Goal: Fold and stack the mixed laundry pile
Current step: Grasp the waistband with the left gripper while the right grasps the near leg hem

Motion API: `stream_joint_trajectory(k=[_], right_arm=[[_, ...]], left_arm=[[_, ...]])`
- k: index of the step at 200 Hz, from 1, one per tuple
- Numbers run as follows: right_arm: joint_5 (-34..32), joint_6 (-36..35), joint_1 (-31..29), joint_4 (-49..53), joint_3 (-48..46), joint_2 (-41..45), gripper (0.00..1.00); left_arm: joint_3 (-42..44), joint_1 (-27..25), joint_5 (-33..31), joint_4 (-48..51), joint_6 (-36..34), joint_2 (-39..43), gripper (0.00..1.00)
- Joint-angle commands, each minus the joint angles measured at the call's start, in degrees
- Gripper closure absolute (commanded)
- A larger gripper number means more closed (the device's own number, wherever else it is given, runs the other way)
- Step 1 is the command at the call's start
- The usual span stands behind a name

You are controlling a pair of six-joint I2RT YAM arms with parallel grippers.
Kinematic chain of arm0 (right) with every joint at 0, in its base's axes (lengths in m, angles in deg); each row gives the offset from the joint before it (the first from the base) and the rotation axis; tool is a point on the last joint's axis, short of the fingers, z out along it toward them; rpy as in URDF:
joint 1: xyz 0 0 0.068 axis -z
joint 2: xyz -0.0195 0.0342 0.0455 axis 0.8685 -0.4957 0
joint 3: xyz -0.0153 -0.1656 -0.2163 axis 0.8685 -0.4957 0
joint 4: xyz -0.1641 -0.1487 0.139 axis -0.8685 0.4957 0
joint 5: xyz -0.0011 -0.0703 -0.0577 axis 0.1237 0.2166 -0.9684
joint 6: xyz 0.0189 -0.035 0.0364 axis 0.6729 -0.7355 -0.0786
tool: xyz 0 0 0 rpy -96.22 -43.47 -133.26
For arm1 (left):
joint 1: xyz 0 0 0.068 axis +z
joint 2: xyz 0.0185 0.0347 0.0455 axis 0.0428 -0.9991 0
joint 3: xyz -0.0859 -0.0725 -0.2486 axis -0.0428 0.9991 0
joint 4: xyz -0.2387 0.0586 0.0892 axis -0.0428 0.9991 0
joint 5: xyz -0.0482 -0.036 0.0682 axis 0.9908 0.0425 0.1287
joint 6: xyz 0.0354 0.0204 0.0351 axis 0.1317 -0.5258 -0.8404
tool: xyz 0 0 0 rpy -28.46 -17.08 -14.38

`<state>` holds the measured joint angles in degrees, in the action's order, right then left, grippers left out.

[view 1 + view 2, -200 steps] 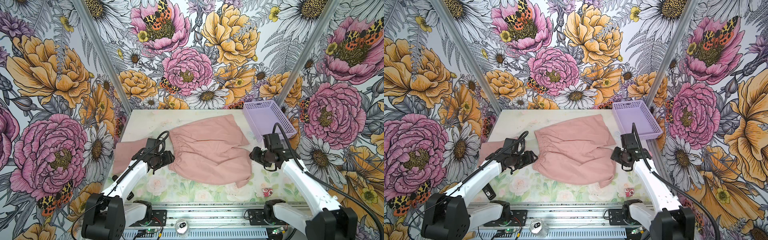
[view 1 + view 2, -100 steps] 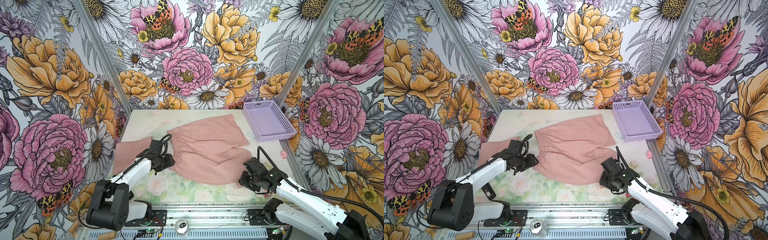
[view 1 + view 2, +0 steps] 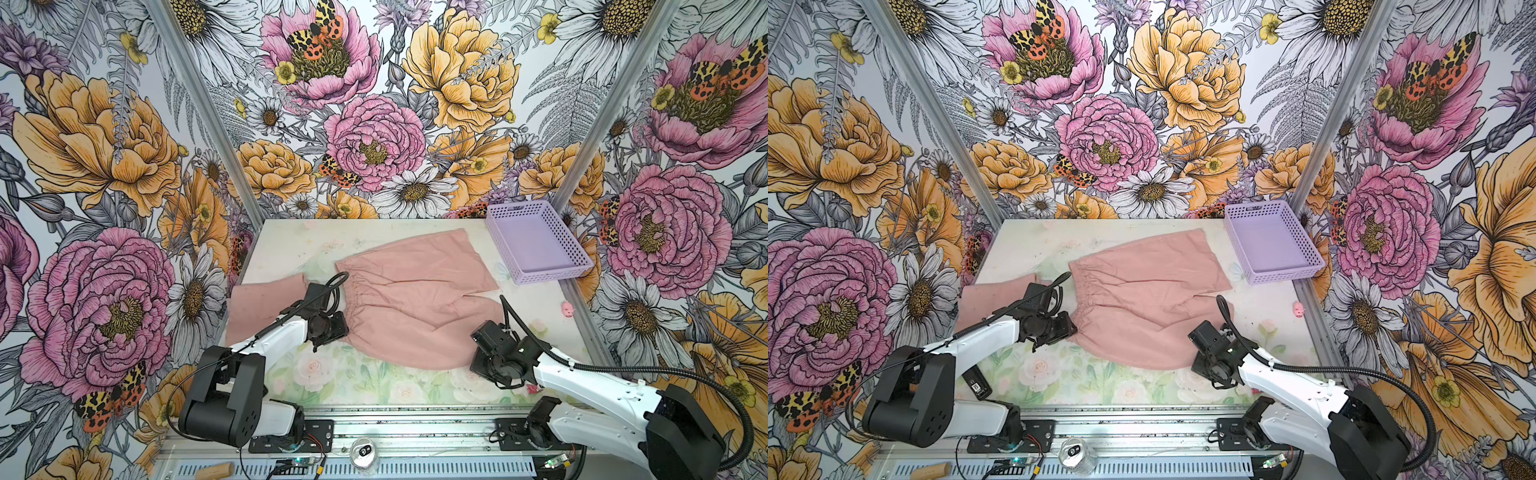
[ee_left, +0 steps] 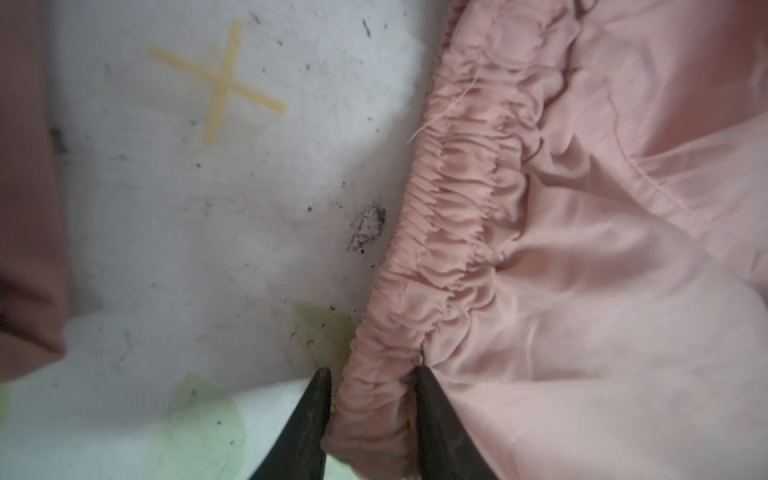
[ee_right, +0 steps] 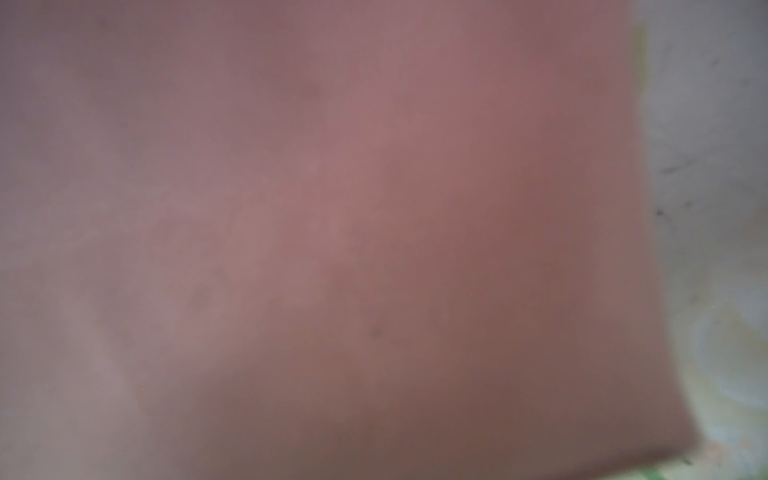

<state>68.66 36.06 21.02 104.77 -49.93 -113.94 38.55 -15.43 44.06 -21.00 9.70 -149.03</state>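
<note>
right gripper (image 3: 477, 366): near right, fingers pressed together at the near-right hem of the shorts (image 3: 415, 299); cannot tell whether cloth is caught, as its wrist view is a pink blur.
left gripper (image 4: 372, 374): pinching the near end of the gathered waistband.
shorts: pink, spread flat in the middle, waistband left, legs right.
folded cloth (image 3: 262, 303): pink, at the left edge, just beside the left gripper.
toy pig (image 3: 567, 308): right edge.
basket (image 3: 540, 277): lilac, far right corner.
</note>
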Motion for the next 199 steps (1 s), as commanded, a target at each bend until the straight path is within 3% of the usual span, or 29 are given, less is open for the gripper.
stream_joint_trajectory(k=[1,16,59,99,122,138,156,199], right_arm=[[-2.9,0.0,1.0,6.4,0.1,4.8,1.00],[-2.8,-1.0,2.3,11.0,1.3,7.8,1.00],[-6.8,-7.2,6.7,26.2,9.7,11.3,1.00],[-10.3,-12.8,10.7,30.5,15.6,8.6,1.00],[-10.1,-14.0,11.1,30.7,16.2,7.0,0.70],[-8.9,-13.4,11.1,30.7,16.0,7.4,0.59],[-7.7,-12.6,11.1,30.6,15.6,8.7,0.55],[-0.7,-6.6,7.1,24.8,8.8,11.8,0.57]], left_arm=[[0.5,0.0,-2.0,-3.5,0.6,-0.3,0.85],[0.2,0.4,-2.2,-4.2,1.1,0.2,1.00],[0.1,3.4,-3.6,-2.1,1.7,4.5,1.00],[1.9,6.7,-3.7,-0.6,2.5,11.9,1.00],[1.8,6.2,-1.9,-0.1,2.9,12.5,1.00],[2.0,5.1,-1.3,0.3,3.2,12.2,1.00],[2.2,4.3,-1.4,0.7,3.2,12.1,1.00],[2.2,4.8,-2.5,1.7,2.8,12.8,1.00]])
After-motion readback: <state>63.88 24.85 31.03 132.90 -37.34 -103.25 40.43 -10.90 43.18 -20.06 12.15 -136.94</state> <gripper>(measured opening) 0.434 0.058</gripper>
